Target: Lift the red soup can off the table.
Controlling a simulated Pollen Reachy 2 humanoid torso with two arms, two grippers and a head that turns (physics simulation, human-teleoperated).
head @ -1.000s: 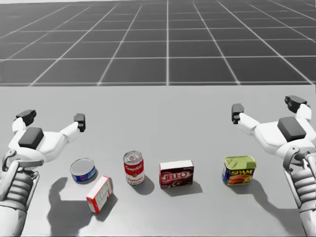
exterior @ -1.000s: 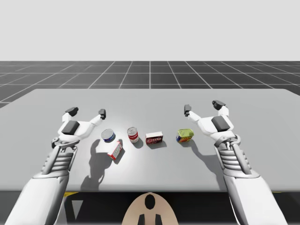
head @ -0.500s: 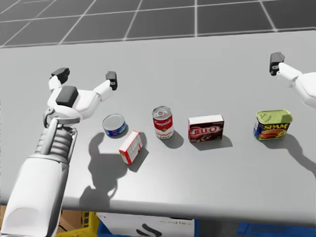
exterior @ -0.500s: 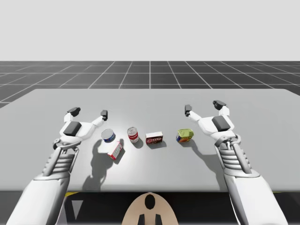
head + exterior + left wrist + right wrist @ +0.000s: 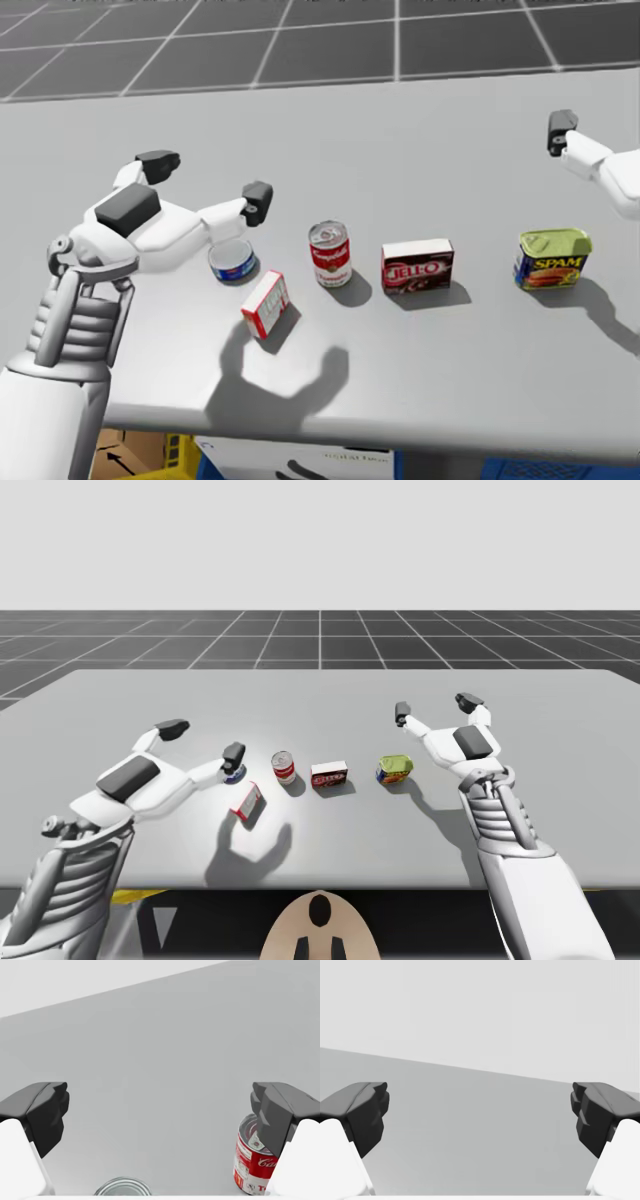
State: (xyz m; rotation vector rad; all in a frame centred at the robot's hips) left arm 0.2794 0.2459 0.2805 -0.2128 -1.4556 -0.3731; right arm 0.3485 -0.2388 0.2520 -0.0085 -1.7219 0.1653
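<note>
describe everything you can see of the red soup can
The red soup can is a metal cylinder with a red and white label and a silver lid. It stands upright on the table, touching nothing else, between a low blue can and a dark red box. My open left gripper hovers beside it.

A finger (image 5: 279, 1115) of the left claw (image 5: 160, 1110) masks part of the red soup can (image 5: 248, 1162); the wrist view's edge crops the blue flat can (image 5: 122, 1187).
</note>
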